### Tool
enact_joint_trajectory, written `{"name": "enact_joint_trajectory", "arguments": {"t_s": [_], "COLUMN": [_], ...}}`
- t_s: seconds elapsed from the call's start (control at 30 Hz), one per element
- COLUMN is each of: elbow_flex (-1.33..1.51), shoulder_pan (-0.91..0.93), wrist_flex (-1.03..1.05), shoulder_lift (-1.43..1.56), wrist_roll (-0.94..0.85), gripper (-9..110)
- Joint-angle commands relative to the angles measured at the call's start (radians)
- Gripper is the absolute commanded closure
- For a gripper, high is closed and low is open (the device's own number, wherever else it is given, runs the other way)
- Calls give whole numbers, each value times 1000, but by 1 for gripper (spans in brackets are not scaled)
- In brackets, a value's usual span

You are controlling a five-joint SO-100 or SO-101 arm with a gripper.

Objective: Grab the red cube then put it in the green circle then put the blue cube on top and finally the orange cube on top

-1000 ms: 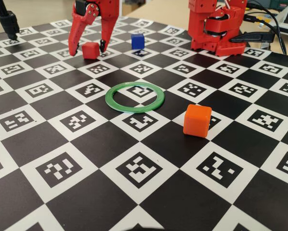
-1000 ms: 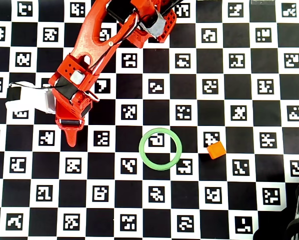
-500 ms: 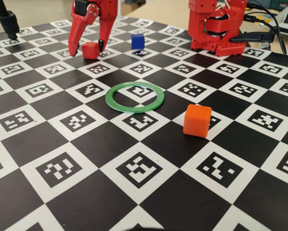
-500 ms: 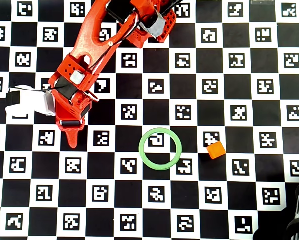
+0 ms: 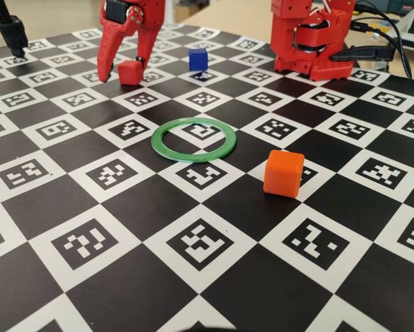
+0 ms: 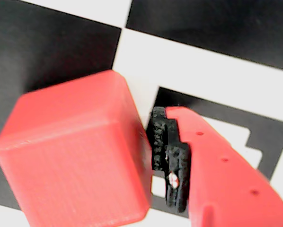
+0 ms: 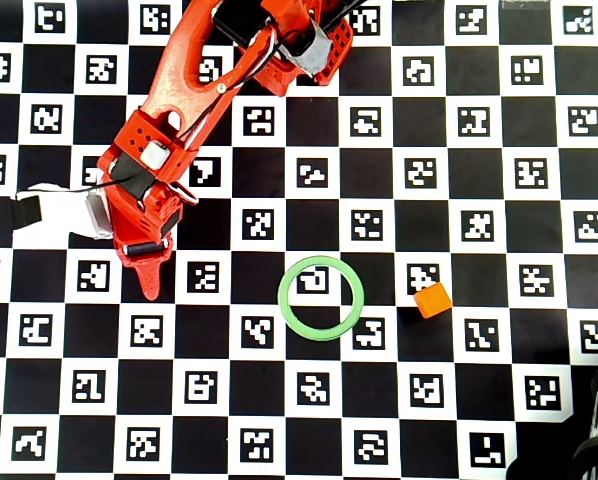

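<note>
Far across the checkered desk (image 5: 214, 297), beyond the green circle (image 5: 196, 140), the red robot arm (image 7: 184, 90) reaches down over the red cube (image 5: 129, 72). Its fingers (image 5: 122, 69) straddle the cube, one on each side. Seen from the wrist view, a finger with a black pad (image 6: 172, 161) presses against the cube's right face, and the red cube (image 6: 75, 151) fills the lower left of that picture. The other finger is out of that view, so a full clamp on the cube cannot be confirmed. The cube's base appears to sit on the desk, on a black square.

Laid flat near the middle of the desk, the green circle is hollow, and a printed marker shows through its centre. Nothing sits inside it.

Just right of the green circle and nearer the fixed camera, the orange cube (image 5: 284, 173) stands alone, clear of the ring. From overhead, the orange cube (image 7: 433, 299) lies to the right of the green circle (image 7: 321, 298).

Behind the green circle, right of the red cube, the blue cube (image 5: 198, 58) rests on the desk. From overhead the arm covers both the red and blue cubes. Right of the blue cube stands the arm's red base (image 5: 309, 41).
</note>
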Motion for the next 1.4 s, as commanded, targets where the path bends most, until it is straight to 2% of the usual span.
{"name": "enact_joint_trajectory", "arguments": {"t_s": [0.0, 0.53, 1.37], "elbow_flex": [-21, 2, -123], "shoulder_pan": [3, 5, -15], "wrist_flex": [-28, -11, 100], "shoulder_lift": [40, 46, -32], "wrist_roll": [-55, -212, -221], "gripper": [58, 58, 59]}}
